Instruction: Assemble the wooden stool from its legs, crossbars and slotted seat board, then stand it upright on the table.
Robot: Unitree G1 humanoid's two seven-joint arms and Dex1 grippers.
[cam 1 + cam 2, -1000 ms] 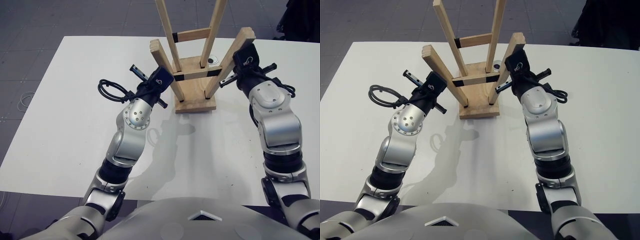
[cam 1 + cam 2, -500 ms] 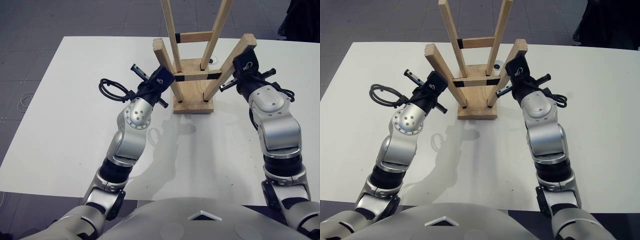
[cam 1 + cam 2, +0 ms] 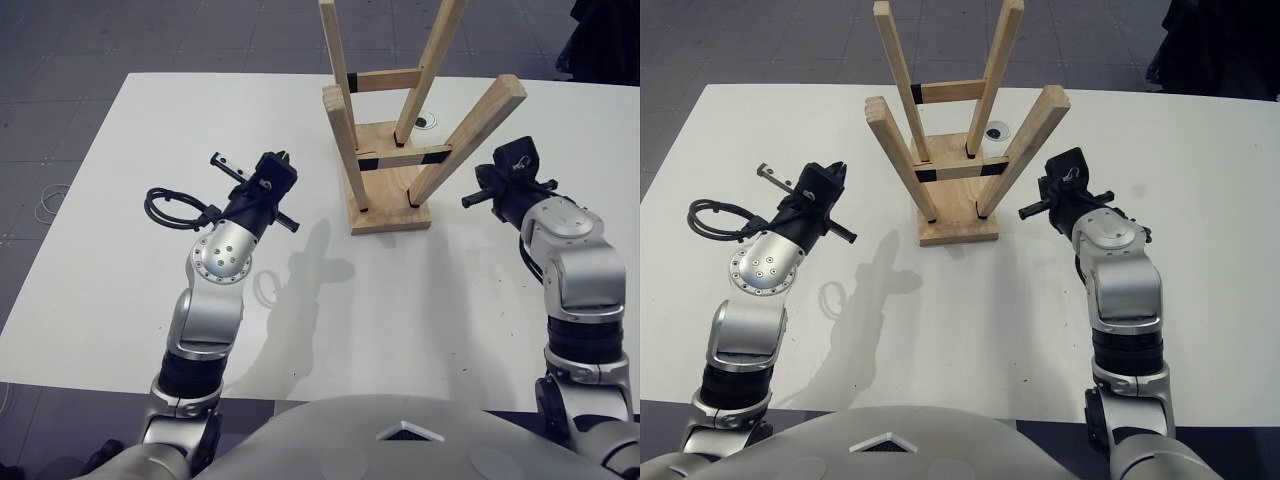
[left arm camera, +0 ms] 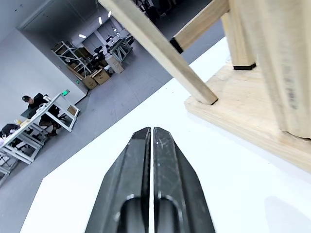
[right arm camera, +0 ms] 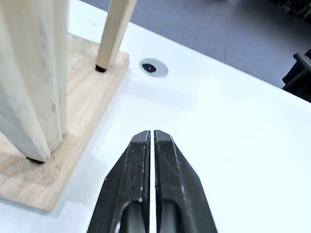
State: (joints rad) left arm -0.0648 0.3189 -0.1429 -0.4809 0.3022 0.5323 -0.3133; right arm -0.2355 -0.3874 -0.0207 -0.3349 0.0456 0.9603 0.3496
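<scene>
Grey floor lies behind the white table (image 3: pixel 120 250). On the far middle of the table the stool (image 3: pixel 385 160) stands upside down. Its seat board (image 3: pixel 392 217) lies flat on the table and its four legs point up, leaning a little outward. One crossbar (image 3: pixel 385 78) joins the two far legs, and another crossbar (image 3: pixel 405 158) joins the two near legs. The ends of the far legs are cut by the upper edge of the left eye view. The left gripper (image 4: pixel 151 131) is to the left of the stool, its jaws pressed together and holding nothing. The right gripper (image 5: pixel 151 133) is to the right, near the seat board without touching it. Its jaws are also pressed together, with nothing between them.
</scene>
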